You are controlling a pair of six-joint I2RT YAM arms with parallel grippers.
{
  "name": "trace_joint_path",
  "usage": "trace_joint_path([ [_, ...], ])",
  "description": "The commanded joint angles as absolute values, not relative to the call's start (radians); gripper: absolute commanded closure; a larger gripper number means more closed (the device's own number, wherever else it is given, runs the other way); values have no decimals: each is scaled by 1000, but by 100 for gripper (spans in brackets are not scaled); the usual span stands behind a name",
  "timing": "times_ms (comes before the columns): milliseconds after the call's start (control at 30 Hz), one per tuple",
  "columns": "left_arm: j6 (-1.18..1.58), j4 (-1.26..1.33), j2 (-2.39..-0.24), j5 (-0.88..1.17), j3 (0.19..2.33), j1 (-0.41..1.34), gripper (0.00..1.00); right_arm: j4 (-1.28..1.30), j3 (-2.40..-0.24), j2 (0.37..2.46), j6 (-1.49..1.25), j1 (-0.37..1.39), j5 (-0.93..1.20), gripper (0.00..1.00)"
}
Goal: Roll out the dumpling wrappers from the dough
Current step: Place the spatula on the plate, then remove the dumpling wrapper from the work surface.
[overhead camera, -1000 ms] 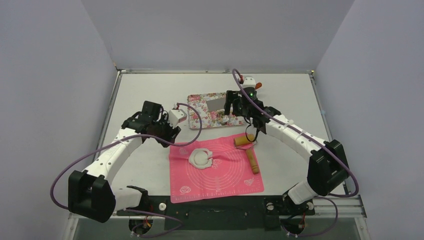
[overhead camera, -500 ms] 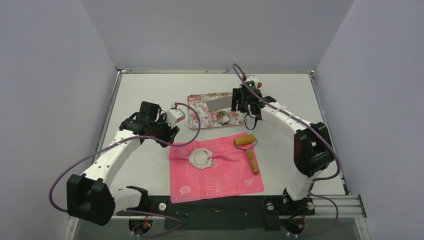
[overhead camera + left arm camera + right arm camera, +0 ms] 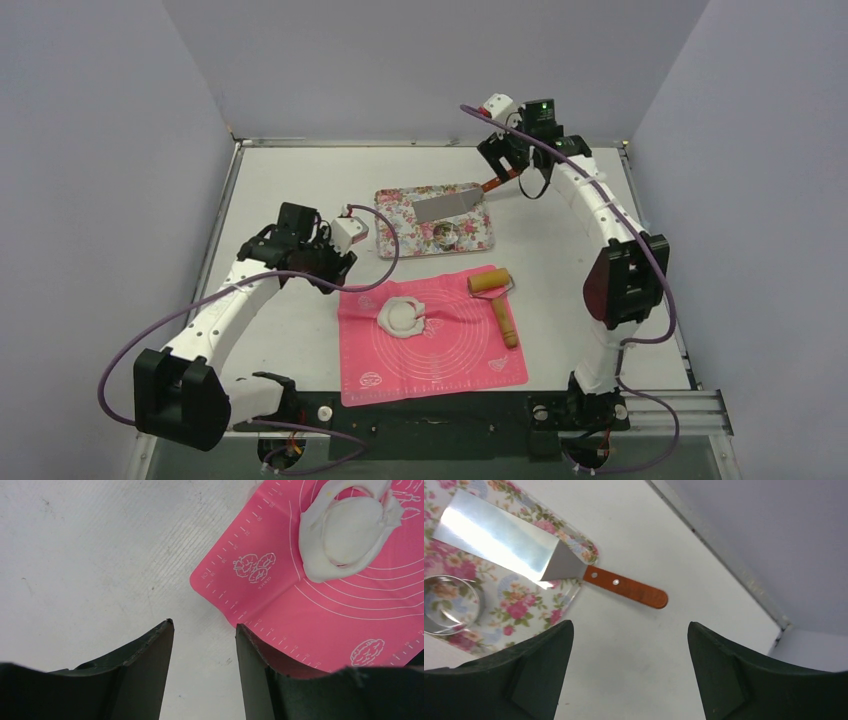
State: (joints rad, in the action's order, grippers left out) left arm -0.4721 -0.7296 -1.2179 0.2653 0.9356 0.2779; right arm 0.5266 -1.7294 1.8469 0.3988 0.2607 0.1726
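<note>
dough [image 3: 402,316] ragged ring on pink mat [image 3: 440,350], centre of top view, round wrapper [image 3: 350,530] cut inside it. left end effector [image 3: 204,626] spread, empty, over desk [image 3: 75,555] by mat corner. right end effector [image 3: 630,625] spread wide, empty, above spatula [image 3: 504,540], upper right

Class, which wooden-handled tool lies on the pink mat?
The rolling pin; the metal spatula rests on the floral tray instead, its handle overhanging the rim.
</note>
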Motion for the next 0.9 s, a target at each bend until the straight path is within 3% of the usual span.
trace_joint_path([
  [0,-477,-705,-1222,263,936,257,53,844,-1967,1991,804,205,265,20],
  [100,-479,-710,-1240,263,939,251,53,999,-2063,2085,909,201,269,20],
  [267,-480,-717,-1263,255,942,240,53,1008,-2088,2139,986,201,246,20],
  [400,-480,-715,-1273,260,940,237,53,974,-2160,2169,895,206,238,22],
  [567,-481,-716,-1282,269,941,237,53,793,-1996,2069,889,208,244,22],
  [700,-482,-714,-1276,270,939,237,53,780,-1973,2063,926,220,238,20],
  [867,-482,-714,-1280,268,946,237,53,711,-1938,2019,781,272,278,22],
])
